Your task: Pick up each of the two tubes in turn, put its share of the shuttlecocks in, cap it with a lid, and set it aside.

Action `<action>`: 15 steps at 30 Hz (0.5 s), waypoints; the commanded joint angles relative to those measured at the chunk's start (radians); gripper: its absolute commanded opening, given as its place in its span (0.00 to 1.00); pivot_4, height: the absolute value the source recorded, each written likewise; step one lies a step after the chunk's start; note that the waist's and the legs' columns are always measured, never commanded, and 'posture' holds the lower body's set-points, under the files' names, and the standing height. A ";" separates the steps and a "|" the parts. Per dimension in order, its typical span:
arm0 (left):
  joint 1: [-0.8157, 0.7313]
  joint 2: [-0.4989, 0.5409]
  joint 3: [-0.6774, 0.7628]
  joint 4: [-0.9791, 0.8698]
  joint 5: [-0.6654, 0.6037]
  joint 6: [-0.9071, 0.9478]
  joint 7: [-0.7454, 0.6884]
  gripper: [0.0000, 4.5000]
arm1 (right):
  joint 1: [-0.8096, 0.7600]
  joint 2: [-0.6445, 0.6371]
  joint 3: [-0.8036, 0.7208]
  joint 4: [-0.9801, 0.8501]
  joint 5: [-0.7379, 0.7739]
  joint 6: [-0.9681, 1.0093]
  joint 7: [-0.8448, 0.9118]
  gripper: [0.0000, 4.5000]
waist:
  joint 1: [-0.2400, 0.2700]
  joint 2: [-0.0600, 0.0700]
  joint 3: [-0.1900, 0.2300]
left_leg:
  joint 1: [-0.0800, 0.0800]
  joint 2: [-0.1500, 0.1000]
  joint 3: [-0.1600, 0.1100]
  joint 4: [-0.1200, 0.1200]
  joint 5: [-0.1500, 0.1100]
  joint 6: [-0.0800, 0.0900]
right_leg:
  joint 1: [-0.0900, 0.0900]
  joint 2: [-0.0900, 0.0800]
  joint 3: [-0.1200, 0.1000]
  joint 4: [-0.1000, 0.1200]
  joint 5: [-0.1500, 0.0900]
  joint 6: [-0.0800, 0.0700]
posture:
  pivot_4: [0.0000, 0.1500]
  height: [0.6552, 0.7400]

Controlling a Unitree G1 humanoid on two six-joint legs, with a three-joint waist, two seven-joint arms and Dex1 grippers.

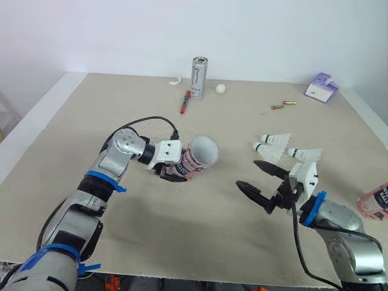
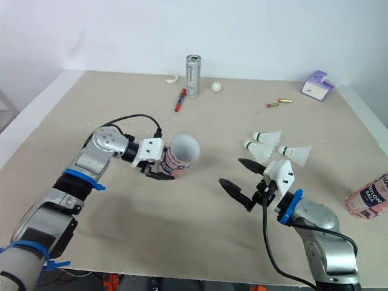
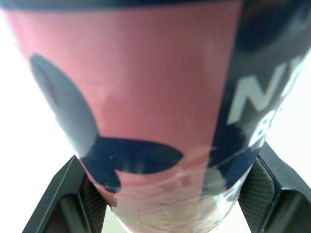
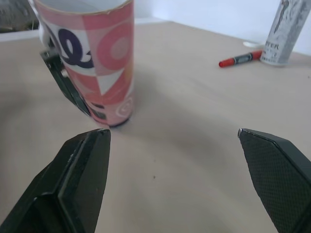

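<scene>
Bright, even light (diffuse); the tube point(image 1: 200, 155) casts a soft, faint shadow.

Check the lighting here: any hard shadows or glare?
Left eye view: soft, even light; the tube in the left pincer throws only a faint shadow on the table. Right wrist view: the same soft shadow beside the tube's foot; the can glints mildly. Left wrist view: pale reflections on the tube's glossy wrap.

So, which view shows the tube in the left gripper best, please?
The right wrist view: the tube stands on the table, pattern and rim plain. The eye views show it from above, in the left gripper; the left wrist view, a close patch of label.
</scene>
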 commanded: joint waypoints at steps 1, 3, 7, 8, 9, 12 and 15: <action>-0.071 0.033 -0.068 -0.107 0.054 0.133 -0.075 0.70 | 0.003 -0.021 -0.033 -0.044 0.018 0.000 0.002 1.00 | 0.000 0.000 0.000 | 0.000 0.000 0.000 0.001 0.000 0.000 | 0.000 0.000 0.000 0.000 0.000 0.000 | 1.00 1.00; -0.098 0.039 -0.092 -0.118 0.072 0.163 -0.102 0.70 | -0.003 -0.022 -0.030 -0.041 0.016 0.003 0.001 1.00 | 0.000 0.000 0.000 | 0.000 0.000 0.000 0.001 0.000 0.000 | 0.000 0.000 0.001 0.000 0.000 0.000 | 1.00 1.00; -0.129 0.036 -0.123 -0.120 0.096 0.231 -0.117 0.70 | -0.019 -0.015 -0.022 -0.033 0.011 0.009 -0.015 1.00 | -0.001 0.000 0.000 | -0.001 0.001 0.000 0.001 0.000 0.000 | -0.001 0.003 0.002 0.000 0.000 0.001 | 1.00 1.00; -0.131 0.032 -0.129 -0.119 0.097 0.255 -0.118 0.70 | -0.023 -0.011 -0.022 -0.030 0.009 0.014 -0.026 1.00 | -0.001 0.000 0.000 | -0.001 0.001 0.000 0.000 0.000 0.000 | -0.001 0.003 0.002 0.000 0.000 0.000 | 1.00 1.00; -0.131 0.033 -0.140 -0.120 0.109 0.265 -0.121 0.70 | -0.025 -0.007 -0.025 -0.027 0.010 0.023 -0.039 1.00 | -0.001 0.000 0.000 | 0.000 0.001 -0.001 0.000 0.000 0.000 | -0.001 0.004 0.002 0.000 0.000 0.000 | 1.00 1.00; -0.135 0.036 -0.158 -0.131 0.126 0.296 -0.120 0.70 | -0.023 0.010 -0.043 -0.016 0.035 0.061 -0.077 1.00 | 0.000 0.000 0.000 | 0.000 0.001 -0.001 0.000 0.000 0.000 | -0.001 0.004 0.002 0.000 0.000 0.000 | 1.00 1.00; -0.144 0.029 -0.159 -0.152 0.119 0.332 -0.123 0.70 | -0.015 0.018 -0.067 0.006 0.040 0.088 -0.112 1.00 | 0.000 0.000 0.000 | 0.000 0.002 -0.001 0.000 0.000 0.000 | -0.001 0.004 0.002 0.001 0.000 0.000 | 1.00 1.00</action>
